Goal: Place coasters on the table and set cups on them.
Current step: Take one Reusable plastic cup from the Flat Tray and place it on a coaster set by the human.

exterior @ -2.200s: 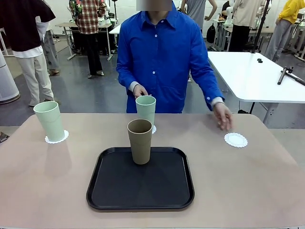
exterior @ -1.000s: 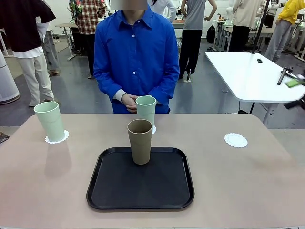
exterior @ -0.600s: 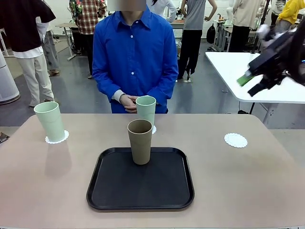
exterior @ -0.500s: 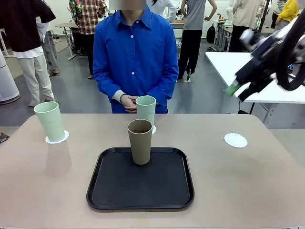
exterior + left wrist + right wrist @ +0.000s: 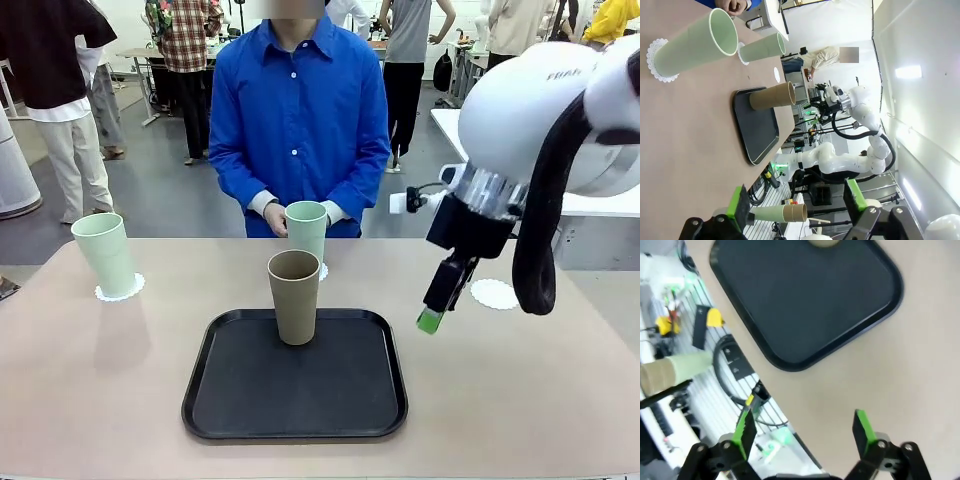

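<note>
The right gripper [image 5: 434,312] is seen hanging above the table [image 5: 90,400], just off the right edge of the black tray [image 5: 300,400], its fingers spread wide with nothing between them. The left gripper [image 5: 795,202] is likewise spread and empty. The brown cup [image 5: 294,296] is stood upright on the tray. The left mint cup [image 5: 104,253] is set on the left coaster [image 5: 120,291], and the middle mint cup [image 5: 306,230] on the middle coaster [image 5: 323,271] behind the tray, near a person's hand [image 5: 275,218]. The right coaster [image 5: 497,294] lies bare, partly hidden by the arm.
</note>
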Motion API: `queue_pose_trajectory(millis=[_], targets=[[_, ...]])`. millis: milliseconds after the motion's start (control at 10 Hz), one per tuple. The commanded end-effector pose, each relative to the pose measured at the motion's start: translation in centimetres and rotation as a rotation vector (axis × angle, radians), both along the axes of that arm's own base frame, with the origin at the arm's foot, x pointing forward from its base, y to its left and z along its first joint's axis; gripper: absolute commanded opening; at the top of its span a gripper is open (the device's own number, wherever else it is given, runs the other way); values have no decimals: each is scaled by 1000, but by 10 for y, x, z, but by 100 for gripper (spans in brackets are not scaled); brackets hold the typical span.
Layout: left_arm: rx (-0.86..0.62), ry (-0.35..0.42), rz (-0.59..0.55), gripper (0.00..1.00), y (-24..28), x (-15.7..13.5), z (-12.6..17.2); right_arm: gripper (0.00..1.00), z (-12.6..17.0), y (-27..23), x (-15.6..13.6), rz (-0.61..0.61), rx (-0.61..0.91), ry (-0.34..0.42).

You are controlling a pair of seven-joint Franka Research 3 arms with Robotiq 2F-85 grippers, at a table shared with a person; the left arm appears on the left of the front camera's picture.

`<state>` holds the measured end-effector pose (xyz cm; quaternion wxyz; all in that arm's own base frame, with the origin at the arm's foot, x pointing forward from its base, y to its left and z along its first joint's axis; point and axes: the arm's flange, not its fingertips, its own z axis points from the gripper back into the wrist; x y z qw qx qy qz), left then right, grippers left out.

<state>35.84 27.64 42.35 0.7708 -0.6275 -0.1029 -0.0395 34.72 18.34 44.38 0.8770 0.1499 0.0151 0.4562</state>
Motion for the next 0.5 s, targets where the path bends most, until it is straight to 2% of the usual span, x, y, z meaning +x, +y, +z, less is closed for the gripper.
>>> queue_pose_trajectory(millis=[0, 100, 400], targets=[[-3, -5, 12, 100, 1, 0, 2, 100, -9, -10, 15, 1, -3, 23], [-3, -5, 12, 100, 1, 0, 2, 100, 0, 0, 0, 0, 0, 0], [-3, -5, 12, 100, 1, 0, 2, 100, 0, 0, 0, 0, 0, 0]])
